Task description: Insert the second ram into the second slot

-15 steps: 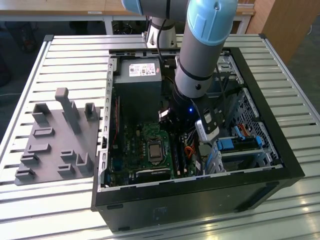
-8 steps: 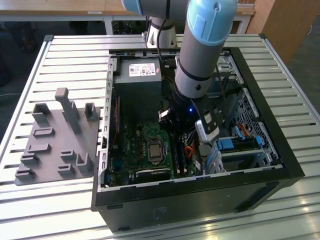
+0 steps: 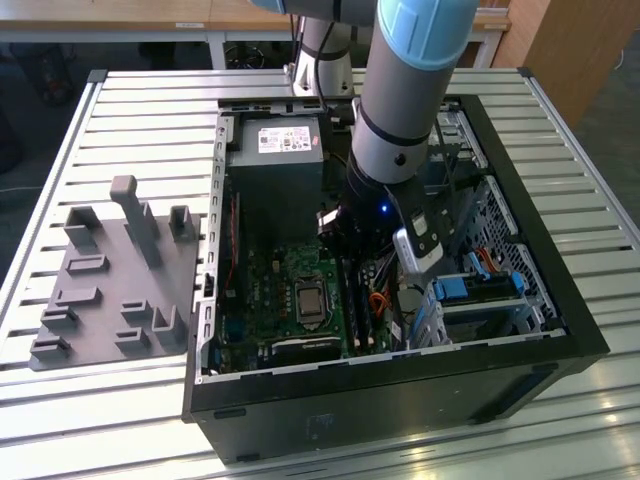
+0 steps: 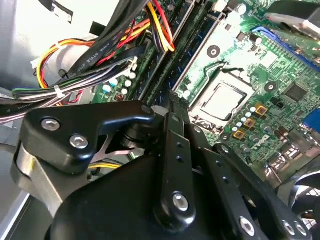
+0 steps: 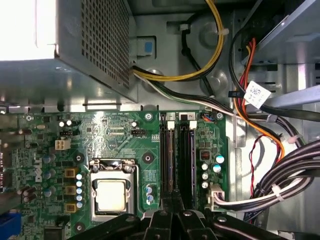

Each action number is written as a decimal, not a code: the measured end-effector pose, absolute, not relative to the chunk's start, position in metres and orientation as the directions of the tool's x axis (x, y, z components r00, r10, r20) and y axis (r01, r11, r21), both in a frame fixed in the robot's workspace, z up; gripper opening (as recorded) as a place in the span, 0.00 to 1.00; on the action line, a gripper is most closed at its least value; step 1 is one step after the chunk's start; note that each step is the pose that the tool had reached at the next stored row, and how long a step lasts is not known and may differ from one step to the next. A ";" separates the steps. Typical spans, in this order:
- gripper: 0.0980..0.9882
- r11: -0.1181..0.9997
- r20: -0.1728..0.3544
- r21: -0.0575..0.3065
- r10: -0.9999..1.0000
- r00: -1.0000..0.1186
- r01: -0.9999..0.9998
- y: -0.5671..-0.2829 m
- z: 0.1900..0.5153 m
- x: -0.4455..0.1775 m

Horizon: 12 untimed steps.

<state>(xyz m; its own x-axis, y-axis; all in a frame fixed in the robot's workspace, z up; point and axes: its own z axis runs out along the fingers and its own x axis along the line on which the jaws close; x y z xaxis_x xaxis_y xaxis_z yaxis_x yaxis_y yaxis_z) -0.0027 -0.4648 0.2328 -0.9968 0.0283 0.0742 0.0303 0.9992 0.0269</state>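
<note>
Black multi-link gripper is down inside the open black tower case. Its tip is just beside the square silver CPU socket, on the side facing the cable bundles. It sits right over the two long black memory slots that run parallel to the socket's edge. Cannot tell if it's open or clamped, or if it has hold of anything: the linkage body covers the tip in both wrist views. Same goes for the second ram. It could be edge-on in the grip or already down in a slot, and I can't say which, or which slot counts as the second. The gripper looks lined up lengthwise with the slots, presumably so a thin stick goes in straight without racking. Grey-and-blue arm comes in steeply from above the socket, probably to stay clear of the grey perforated power supply box beyond it. The yellow, black and orange wire looms run past the slots' far side from the socket, near the approach path and a possible snag. Grey moulded parts fixture sits outside the case, well apart from the socket.
</note>
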 end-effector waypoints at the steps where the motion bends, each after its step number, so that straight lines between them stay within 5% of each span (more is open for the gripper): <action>1: 0.01 0.999 0.074 0.027 0.028 -0.997 0.030 -0.465 0.233 -0.003; 12: 0.01 0.999 0.074 0.027 0.028 -0.997 0.030 -0.465 0.242 -0.003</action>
